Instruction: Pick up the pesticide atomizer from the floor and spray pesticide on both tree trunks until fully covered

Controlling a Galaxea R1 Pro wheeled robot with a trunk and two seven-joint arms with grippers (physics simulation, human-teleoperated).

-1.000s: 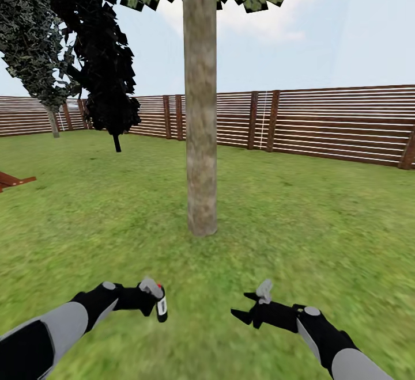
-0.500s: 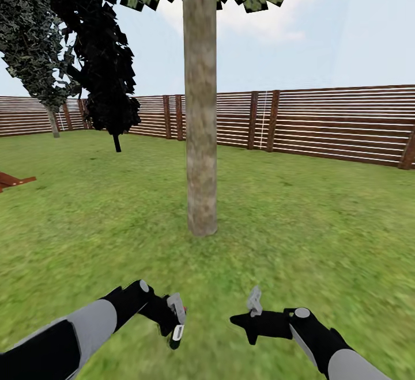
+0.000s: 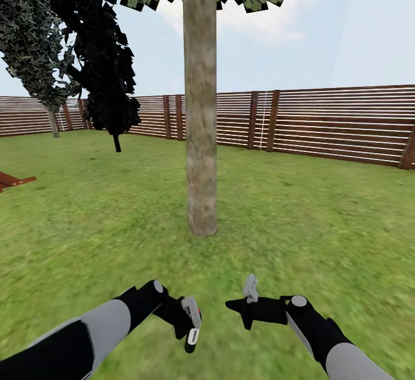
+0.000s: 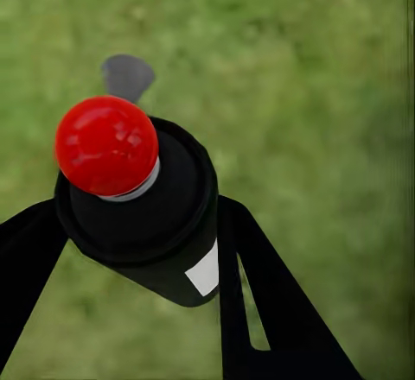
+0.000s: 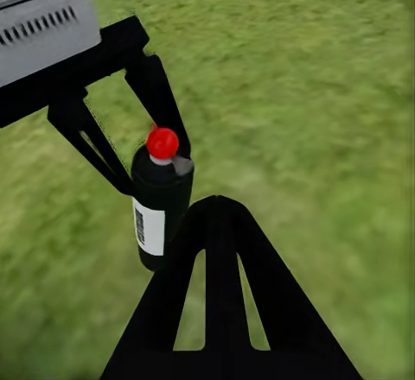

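The left gripper (image 3: 185,325) is your tool here, and it is clamped on the pesticide atomizer (image 3: 192,334). In the left wrist view the dark can (image 4: 147,216) sits between the two black fingers (image 4: 259,311) with its red tip (image 4: 105,144) facing the camera. In the right wrist view you can see the same grip from the side: the fingers straddle the can's upper body, the white label (image 5: 149,224) is below them, and the can hangs clear of the grass.

From the head view the can looks tilted, with its base toward the ground and its top up near the fingers. Just beside it is the right gripper (image 3: 242,306); whether its fingers are parted or closed I cannot tell, but nothing shows in them.

Ahead of the atomizer, well apart, stands the thick mottled tree trunk (image 3: 200,109), roughly in line with the gap between your two arms. Grass (image 3: 317,224) lies all around, the slatted fence (image 3: 340,124) runs behind the trunk, and dark narrow trees (image 3: 98,52) stand off to the left of it.

So the pickup looks done, and you are at the aiming step for this trunk. No spray marks are visible on the bark. Next, I judge you need to bring the can right, up to the tip of the right gripper. Which way the nozzle opening points is not clear from these pictures, so check that before pressing.
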